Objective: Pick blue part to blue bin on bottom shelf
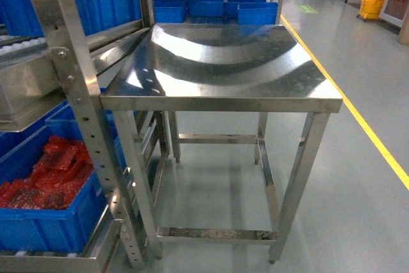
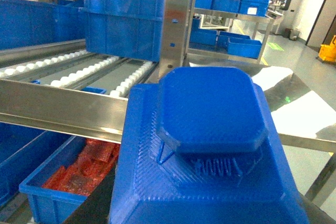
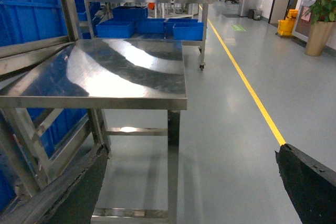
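Against left gripper camera: blue part [image 2: 210,150], apparently held.

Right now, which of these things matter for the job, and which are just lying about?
For the job: blue part, filling the left wrist view; bottom shelf of the rack, with its blue bin.
Just around: steel table; yellow floor line; mop bucket; potted plant.
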